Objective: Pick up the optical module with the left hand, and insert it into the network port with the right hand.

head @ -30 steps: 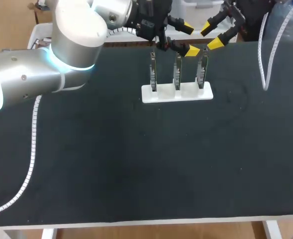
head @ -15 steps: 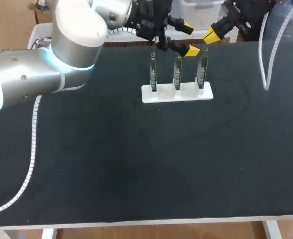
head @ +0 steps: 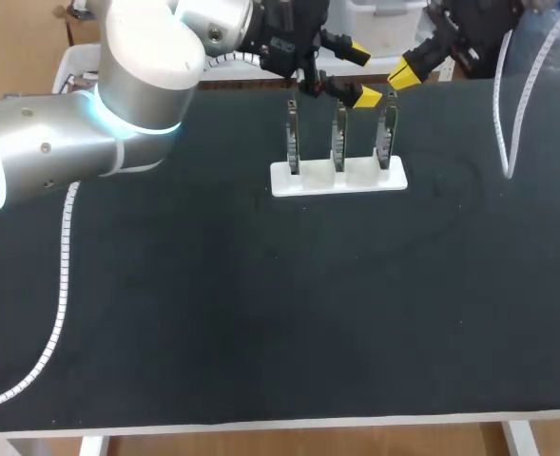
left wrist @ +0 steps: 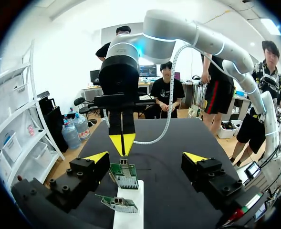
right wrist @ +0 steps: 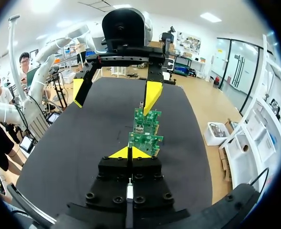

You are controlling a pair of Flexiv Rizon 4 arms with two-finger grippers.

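- white rack (head: 356, 180) holds three upright circuit boards (head: 338, 133).
- left gripper (head: 360, 73): fingers apart, near the boards' tops.
- right gripper (head: 405, 72): tips together; a second ago they were spread.

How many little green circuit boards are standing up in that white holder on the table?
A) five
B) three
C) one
B: the head view shows three boards standing upright, side by side, in the white holder.

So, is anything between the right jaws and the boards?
Nothing visible does. The nearest board stands straight ahead of the shut right jaws; the left arm's finger sits beyond it, by the far boards.
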